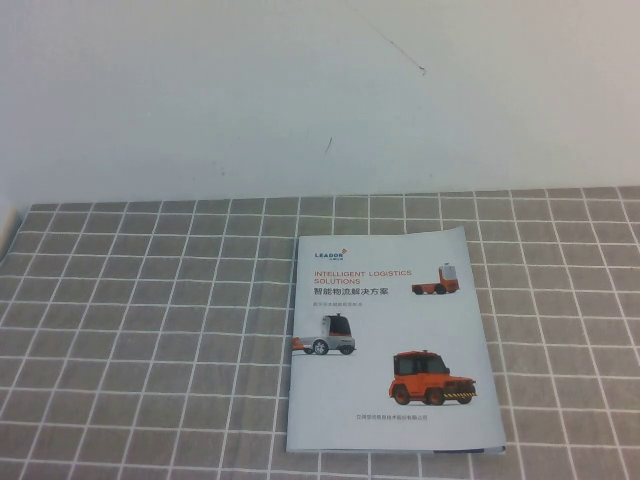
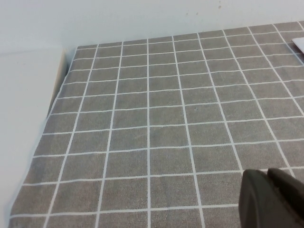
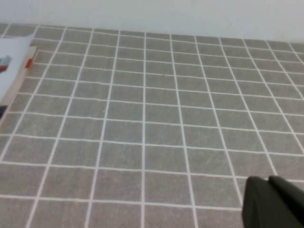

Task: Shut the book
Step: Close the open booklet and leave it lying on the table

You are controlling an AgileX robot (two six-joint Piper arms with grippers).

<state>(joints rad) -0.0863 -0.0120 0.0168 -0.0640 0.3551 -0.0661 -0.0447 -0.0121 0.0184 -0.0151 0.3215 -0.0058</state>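
The book lies flat and closed on the grey checked cloth, cover up, with orange vehicles and "INTELLIGENT LOGISTICS SOLUTIONS" printed on it. Neither arm appears in the high view. My left gripper hovers over bare cloth with its dark fingers pressed together, holding nothing; a corner of the book shows at that view's edge. My right gripper is likewise shut and empty above the cloth, with the book's edge far off at the side.
The grey checked tablecloth covers the table up to a white wall at the back. A white surface borders the cloth's left edge in the left wrist view.
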